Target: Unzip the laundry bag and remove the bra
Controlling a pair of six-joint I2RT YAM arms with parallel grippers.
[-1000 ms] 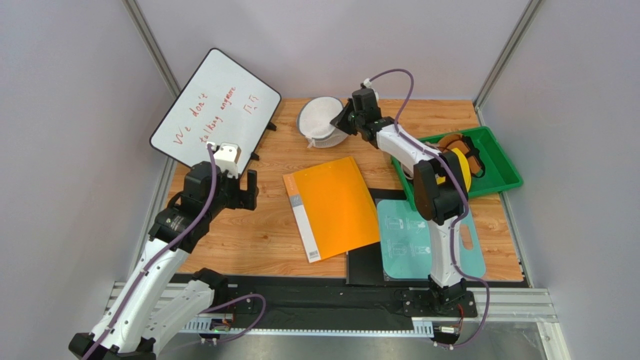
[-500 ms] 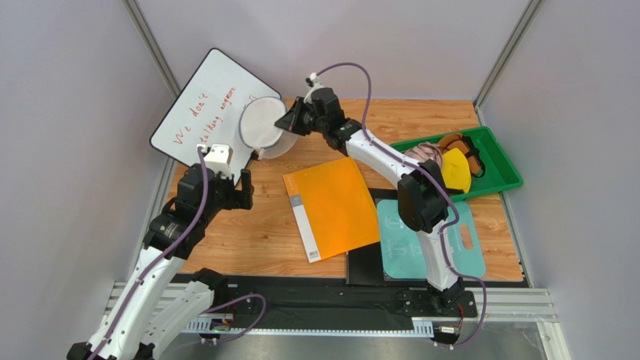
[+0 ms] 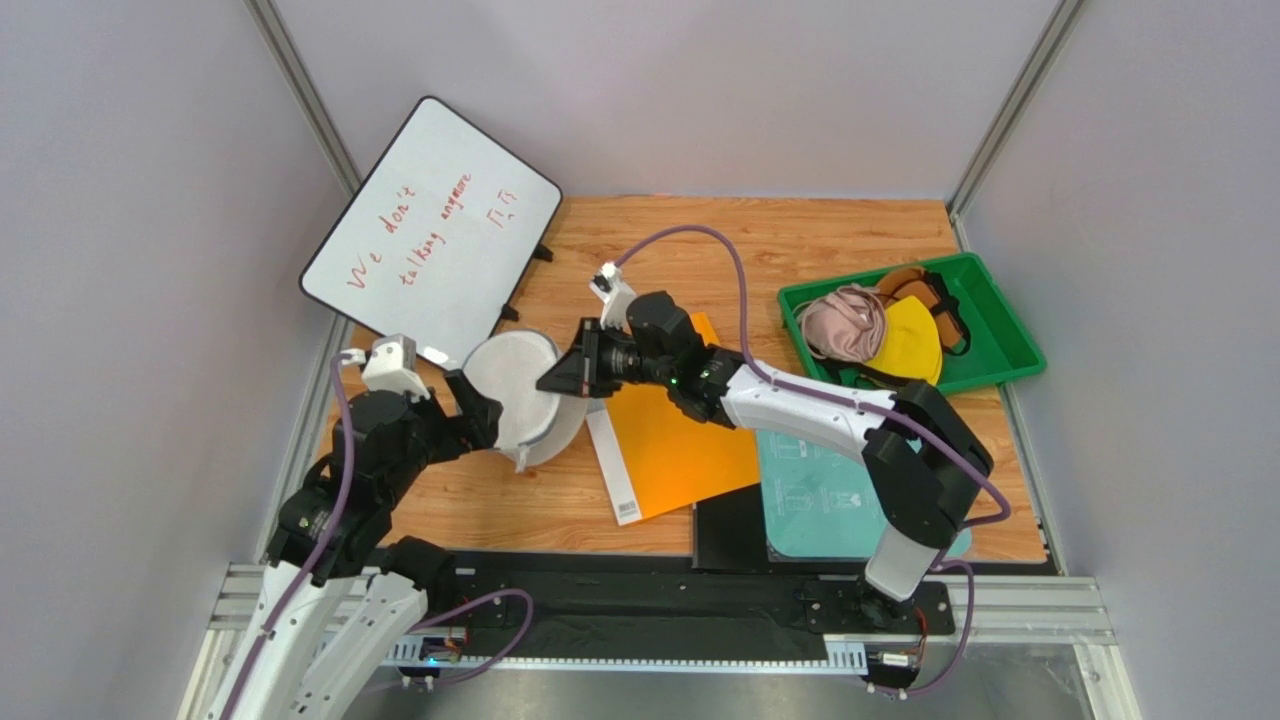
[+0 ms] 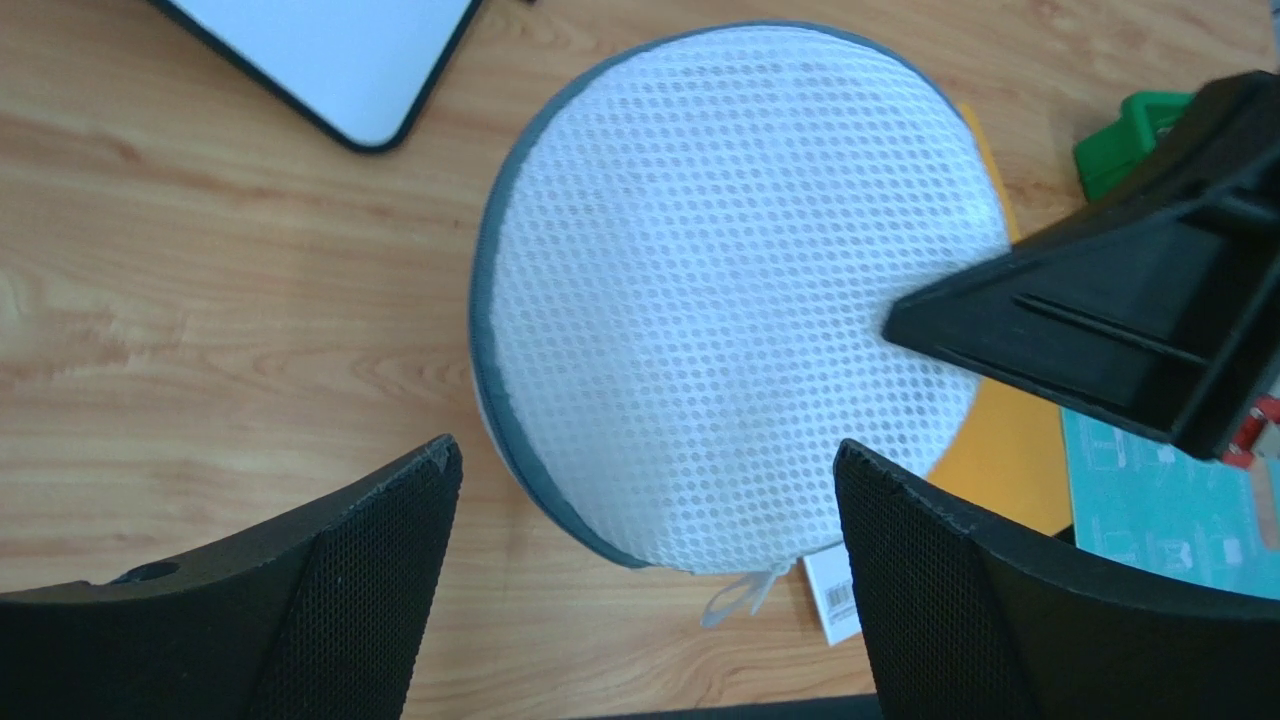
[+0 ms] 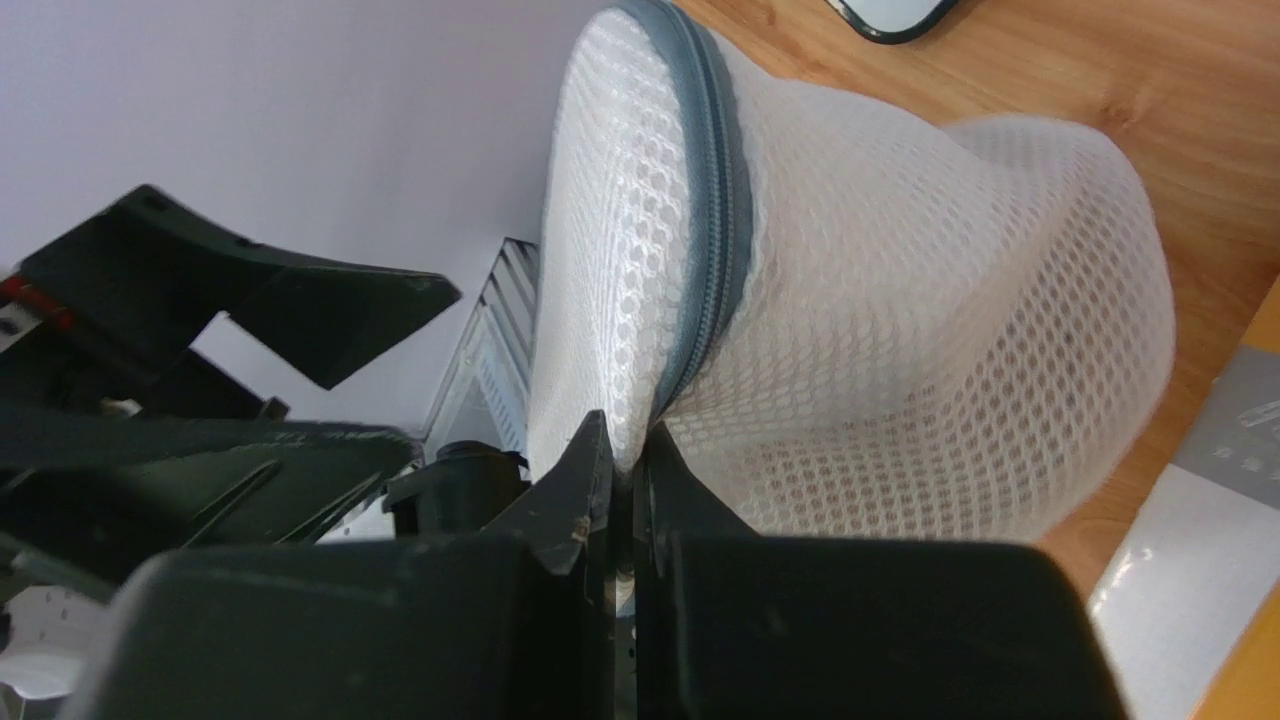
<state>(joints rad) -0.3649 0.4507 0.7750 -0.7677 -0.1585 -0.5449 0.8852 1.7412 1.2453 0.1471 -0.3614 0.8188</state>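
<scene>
A round white mesh laundry bag [image 3: 519, 393] is being held tipped on edge over the front left of the wooden surface [image 3: 842, 240], beside an orange folder [image 3: 676, 450]. Its dark zipper rim is being pinched by the right hand [image 3: 573, 375], whose fingers are clamped together on it. The left hand [image 3: 466, 420] is being held just beside the bag's flat lid, fingers spread apart, gripping nothing. A mustard-brown bra [image 3: 902, 281] is seen lying in a green tray [image 3: 999, 338] at the back right.
</scene>
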